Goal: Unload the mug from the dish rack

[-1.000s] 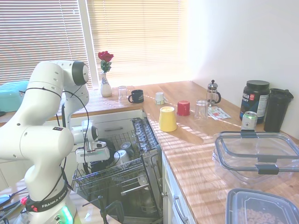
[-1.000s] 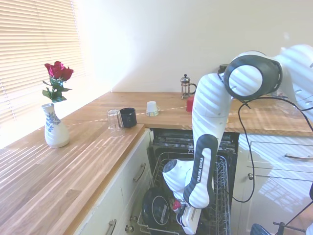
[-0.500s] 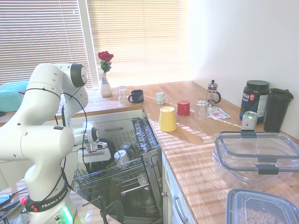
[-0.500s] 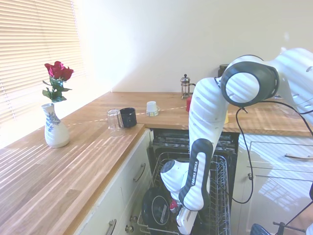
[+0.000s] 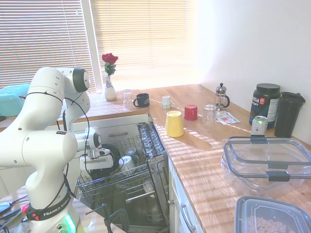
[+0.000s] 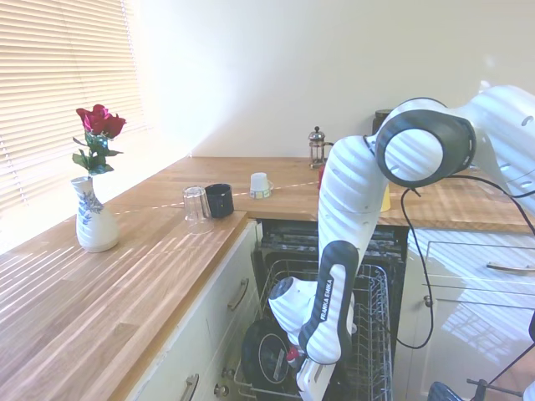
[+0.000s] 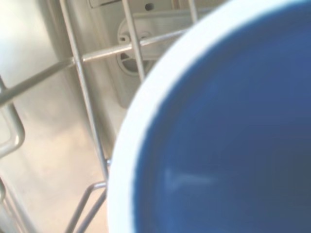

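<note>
The grey wire dish rack is pulled out of the dishwasher below the counter, its side wires also in the second exterior view. A dark round vessel, which I take for the mug, stands near the rack's front. My gripper reaches down into the rack right against it, low in the second exterior view. Its tip is hidden by the hand and the rack wires. In the wrist view, a white-rimmed vessel with a blue inside fills most of the picture, over rack wires.
Silvery cups stand in the rack beside the dark vessel. On the counter are a yellow cup, a red cup, a dark mug with a pale mark, a glass and a vase.
The arm has sunk a little lower into the rack and shifted towards the dark vessel. The dark vessel and the cups have not moved.
</note>
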Motion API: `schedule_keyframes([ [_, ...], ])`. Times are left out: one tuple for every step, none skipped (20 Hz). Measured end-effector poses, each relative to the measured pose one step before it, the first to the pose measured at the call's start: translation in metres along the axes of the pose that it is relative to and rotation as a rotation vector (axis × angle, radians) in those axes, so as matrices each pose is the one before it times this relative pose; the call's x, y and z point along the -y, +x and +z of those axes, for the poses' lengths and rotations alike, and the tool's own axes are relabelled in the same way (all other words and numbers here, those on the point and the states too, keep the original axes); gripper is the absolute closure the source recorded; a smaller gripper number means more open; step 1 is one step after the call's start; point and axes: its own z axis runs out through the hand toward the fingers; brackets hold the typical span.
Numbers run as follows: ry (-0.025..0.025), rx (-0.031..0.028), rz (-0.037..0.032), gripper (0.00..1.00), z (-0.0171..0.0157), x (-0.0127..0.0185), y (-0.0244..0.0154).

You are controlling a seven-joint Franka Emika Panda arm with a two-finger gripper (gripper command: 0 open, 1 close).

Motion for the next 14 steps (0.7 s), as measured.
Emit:
schedule_keyframes([
  [-0.00582, -0.00110, 0.00196, 1.00, -0.00052, 0.00051, -0.00137],
  [-0.00523, -0.00113, 0.00385, 1.00, -0.00062, -0.00009, -0.00045],
  [-0.00389, -0.00088, 0.00388, 1.00, -0.00075, -0.00071, 0.00057],
  [-0.00274, -0.00020, 0.00415, 1.00, -0.00137, -0.00107, 0.00126],
  [-0.00364, -0.00066, 0.00566, 1.00, -0.00131, -0.00206, 0.00266],
  [-0.00337, -0.00185, 0.00628, 1.00, -0.00081, -0.00264, 0.00336],
  [-0.00109, -0.00333, 0.00671, 1.00, -0.00064, -0.00264, 0.00370],
  [-0.00087, -0.00373, 0.00617, 1.00, -0.00077, -0.00243, 0.00375],
  [-0.00093, -0.00283, 0.00575, 1.00, -0.00054, -0.00220, 0.00331],
  [-0.00074, -0.00175, 0.00414, 1.00, -0.00062, -0.00153, 0.00224],
  [-0.00032, -0.00127, 0.00163, 1.00, -0.00088, -0.00075, 0.00118],
  [0.00029, -0.00094, 0.00051, 1.00, -0.00114, -0.00031, 0.00049],
  [-0.00063, -0.00144, -0.00117, 1.00, -0.00184, -0.00025, -0.00005],
  [-0.00141, -0.00350, -0.00204, 1.00, -0.00273, -0.00047, 0.00016],
])
